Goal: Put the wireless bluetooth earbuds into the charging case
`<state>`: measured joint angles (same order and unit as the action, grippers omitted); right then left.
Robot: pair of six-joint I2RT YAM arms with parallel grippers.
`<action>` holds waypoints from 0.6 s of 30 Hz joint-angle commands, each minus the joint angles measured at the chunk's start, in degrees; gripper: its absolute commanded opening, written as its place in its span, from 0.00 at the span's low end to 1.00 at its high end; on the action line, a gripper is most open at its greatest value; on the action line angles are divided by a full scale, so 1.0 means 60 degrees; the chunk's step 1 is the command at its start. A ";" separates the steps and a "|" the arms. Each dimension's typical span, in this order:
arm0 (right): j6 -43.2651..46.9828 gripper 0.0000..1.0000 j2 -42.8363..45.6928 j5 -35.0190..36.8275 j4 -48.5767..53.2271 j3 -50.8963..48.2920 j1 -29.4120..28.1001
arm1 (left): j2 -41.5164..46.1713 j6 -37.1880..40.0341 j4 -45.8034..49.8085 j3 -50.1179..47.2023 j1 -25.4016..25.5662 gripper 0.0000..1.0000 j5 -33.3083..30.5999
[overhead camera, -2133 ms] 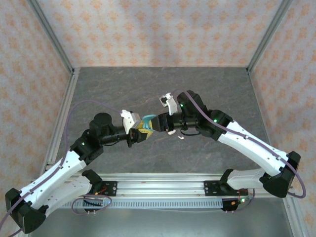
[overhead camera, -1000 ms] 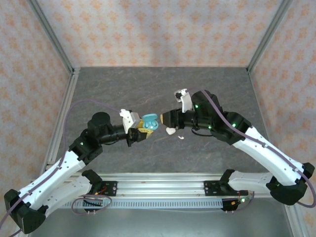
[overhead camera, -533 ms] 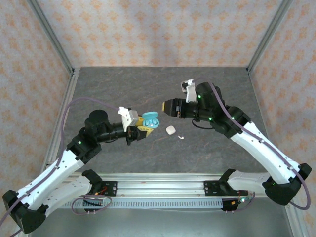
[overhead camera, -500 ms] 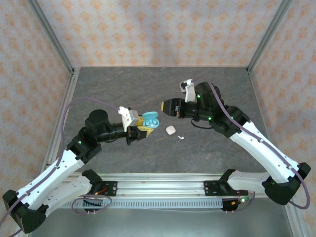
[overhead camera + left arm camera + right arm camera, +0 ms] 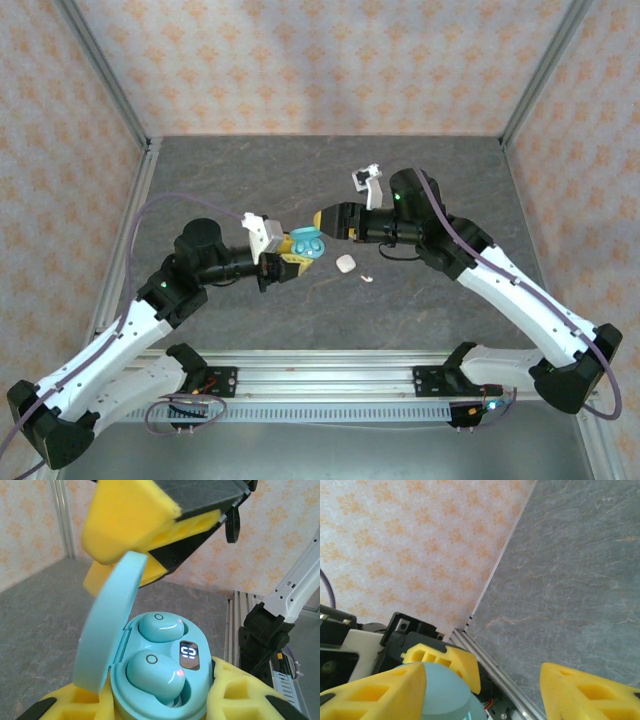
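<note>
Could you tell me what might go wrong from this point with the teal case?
1. The right hand stands open at the raised lid; a skewed push could twist the teal case out of the left hand.
2. The case seems held off the table; if it slips, the two teal earbuds could spill out near the white case.

Two teal earbuds (image 5: 152, 671), one teal case (image 5: 189, 655)
</note>
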<state>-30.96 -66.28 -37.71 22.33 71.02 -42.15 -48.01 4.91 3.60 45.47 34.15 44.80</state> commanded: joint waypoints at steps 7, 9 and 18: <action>-0.0346 0.65 0.0531 -0.0553 -0.0406 -0.0607 -0.0044 | -0.0114 -0.0466 -0.0597 0.0465 0.0111 0.26 -0.0053; -0.0498 0.65 0.0622 -0.0554 -0.0555 -0.0758 -0.0046 | -0.0114 -0.0618 -0.0743 0.0435 0.0117 0.27 -0.0111; -0.2868 0.66 0.0776 -0.1301 -0.3614 -0.2200 -0.0050 | -0.0178 -0.1160 -0.1150 0.0413 0.0113 0.28 -0.0558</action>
<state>-41.89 -62.24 -42.35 9.63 60.10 -42.30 -48.93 -0.23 1.58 46.28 34.52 43.42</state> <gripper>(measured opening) 0.657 0.318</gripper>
